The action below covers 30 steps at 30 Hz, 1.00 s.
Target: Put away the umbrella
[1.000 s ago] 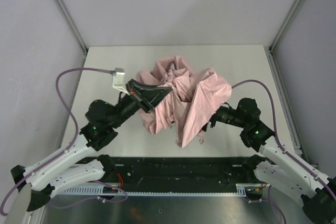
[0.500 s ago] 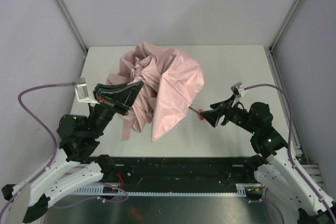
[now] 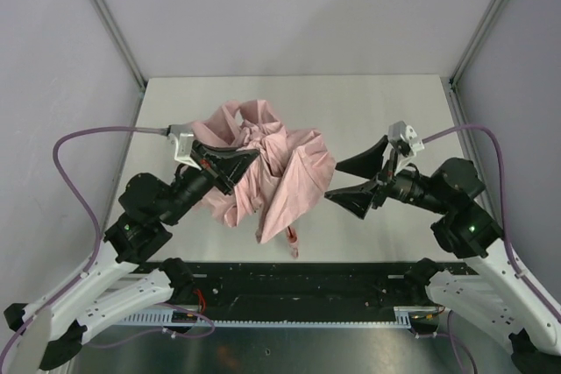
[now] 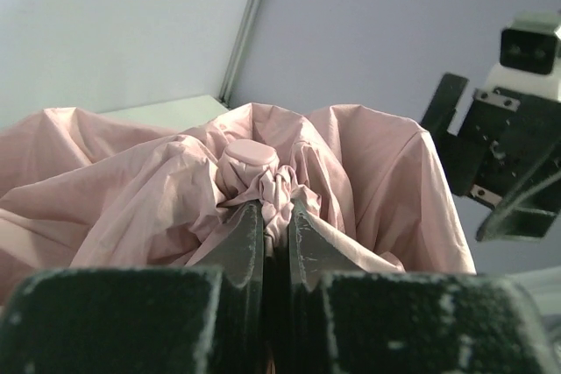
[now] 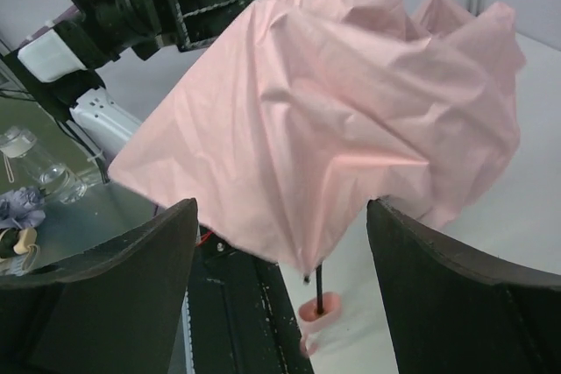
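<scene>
The left gripper [image 4: 276, 216] is clamped on bunched fabric just under the top cap [image 4: 248, 157] of the umbrella [image 3: 280, 172], holding it over the middle of the table [image 3: 386, 102], with the handle [image 5: 317, 311] low on the near side. The right gripper [image 3: 335, 179] gapes wide and empty, just right of the fabric. The step looks like collapsing the umbrella. Next, the right gripper likely needs to catch the shaft [image 5: 317, 291] or the handle.

We see the umbrella [image 3: 280, 164] in plain pale pink with no pattern, its handle [image 5: 317, 313] a matching pink and its shaft [image 5: 317, 285] black. The worktop [image 3: 377, 111] is off-white. The left arm [image 3: 96, 273] and right arm [image 3: 495, 276] are white with black joints, and their cables [image 3: 469, 127] are purple.
</scene>
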### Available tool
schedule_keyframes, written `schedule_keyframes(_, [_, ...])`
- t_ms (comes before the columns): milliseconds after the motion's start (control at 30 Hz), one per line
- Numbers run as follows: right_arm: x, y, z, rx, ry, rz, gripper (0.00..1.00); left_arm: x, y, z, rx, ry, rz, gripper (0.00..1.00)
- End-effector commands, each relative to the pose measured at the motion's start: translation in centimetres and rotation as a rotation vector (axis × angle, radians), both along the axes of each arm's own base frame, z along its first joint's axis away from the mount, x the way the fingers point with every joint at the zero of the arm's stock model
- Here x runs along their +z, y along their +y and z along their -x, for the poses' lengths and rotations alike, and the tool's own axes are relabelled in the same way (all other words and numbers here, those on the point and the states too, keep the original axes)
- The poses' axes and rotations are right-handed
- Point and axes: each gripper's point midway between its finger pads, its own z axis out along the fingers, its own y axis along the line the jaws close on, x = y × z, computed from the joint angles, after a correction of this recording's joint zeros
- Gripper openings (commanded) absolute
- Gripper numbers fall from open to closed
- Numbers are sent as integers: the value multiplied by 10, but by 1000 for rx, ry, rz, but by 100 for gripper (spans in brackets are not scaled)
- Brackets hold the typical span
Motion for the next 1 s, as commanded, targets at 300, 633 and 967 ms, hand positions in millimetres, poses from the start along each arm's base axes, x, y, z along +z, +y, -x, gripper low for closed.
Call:
schedule_keyframes(300, [1, 23, -32, -58, 51, 20, 85, 15, -16, 32, -199, -47, 28, 0])
schedule_keyframes(633, [-12, 1, -18, -133, 89, 115, 90, 18, -13, 33, -194, -36, 49, 0])
schedule_keyframes(967, [14, 20, 1, -6, 91, 7, 99, 6, -23, 31, -231, 30, 53, 0])
